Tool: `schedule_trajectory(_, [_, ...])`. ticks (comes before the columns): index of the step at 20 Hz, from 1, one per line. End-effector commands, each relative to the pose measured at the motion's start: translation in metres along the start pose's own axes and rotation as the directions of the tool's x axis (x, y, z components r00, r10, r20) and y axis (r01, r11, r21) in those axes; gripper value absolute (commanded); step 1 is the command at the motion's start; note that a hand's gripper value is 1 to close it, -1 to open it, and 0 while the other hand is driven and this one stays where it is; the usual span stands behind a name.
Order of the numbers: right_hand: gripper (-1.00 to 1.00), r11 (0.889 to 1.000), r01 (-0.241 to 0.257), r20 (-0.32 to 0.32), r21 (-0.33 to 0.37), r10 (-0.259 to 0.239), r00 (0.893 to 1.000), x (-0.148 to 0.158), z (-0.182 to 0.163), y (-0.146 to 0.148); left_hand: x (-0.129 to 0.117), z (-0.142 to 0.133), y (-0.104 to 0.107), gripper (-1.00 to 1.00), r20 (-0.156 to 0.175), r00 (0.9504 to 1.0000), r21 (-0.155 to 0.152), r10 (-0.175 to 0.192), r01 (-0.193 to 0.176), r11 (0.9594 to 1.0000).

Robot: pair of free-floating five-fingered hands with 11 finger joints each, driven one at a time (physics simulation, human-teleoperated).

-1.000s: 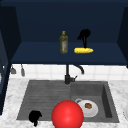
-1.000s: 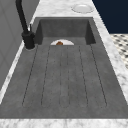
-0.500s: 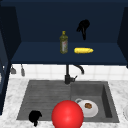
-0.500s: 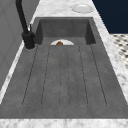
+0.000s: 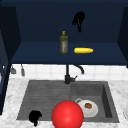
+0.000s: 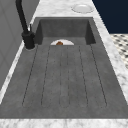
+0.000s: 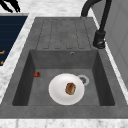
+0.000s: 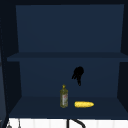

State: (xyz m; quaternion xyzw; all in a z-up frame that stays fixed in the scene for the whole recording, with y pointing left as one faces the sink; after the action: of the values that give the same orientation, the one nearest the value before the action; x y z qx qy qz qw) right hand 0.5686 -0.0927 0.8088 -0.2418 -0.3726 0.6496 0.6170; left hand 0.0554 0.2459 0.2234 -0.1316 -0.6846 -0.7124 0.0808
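Hovering over the shelf (image 5: pixel 37 53), the right hand (image 5: pixel 79 18) has relaxed fingers pointing down at one corn cob (image 5: pixel 83 50) beside one bottle (image 5: pixel 63 42). Left hand (image 5: pixel 35 116) hangs by the sink (image 5: pixel 45 90) front, can't tell its fingers; one plate (image 5: pixel 93 111), one red ball (image 5: pixel 67 114).

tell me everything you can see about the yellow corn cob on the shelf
The yellow corn cob is a short, stubby cylinder with rounded ends and a faintly bumpy skin. It lies on its side, lengthwise along the dark blue cabinet shelf, just right of the upright olive-green glass bottle and apart from it. The right hand hangs in the air above it, fingers pointing down, not touching it.
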Motion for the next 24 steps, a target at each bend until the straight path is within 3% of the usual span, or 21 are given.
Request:
schedule_trajectory(1, [-1.0, 0.999, -0.032, 0.036, 0.044, 0.031, 0.999, 0.023, 0.005, -0.01, 0.0, 0.0, 0.0, 0.0, 0.0, 1.0, 0.0, 0.0, 0.0, 1.0])
schedule_trajectory(9, [-1.0, 0.999, -0.049, 0.076, 0.016, 0.048, 0.996, 0.065, 0.009, -0.009, 0.0, 0.0, 0.0, 0.0, 0.0, 1.0, 0.0, 0.0, 0.0, 1.0])
schedule_trajectory(14, [-1.0, 0.998, -0.056, 0.134, 0.014, 0.053, 0.99, 0.08, 0.013, -0.001, 0.0, 0.0, 0.0, 0.0, 0.0, 1.0, 0.0, 0.0, 0.0, 1.0])
schedule_trajectory(17, [-1.0, 0.995, -0.099, 0.181, -0.025, 0.102, 0.978, 0.078, 0.012, -0.005, 0.0, 0.0, 0.0, 0.0, 0.0, 1.0, 0.0, 0.0, 0.0, 1.0])
schedule_trajectory(24, [-1.0, 0.996, -0.084, 0.302, 0.029, 0.072, 0.951, 0.08, 0.021, 0.0, 0.0, 0.0, 0.0, 0.0, 0.0, 1.0, 0.0, 0.0, 0.0, 1.0])
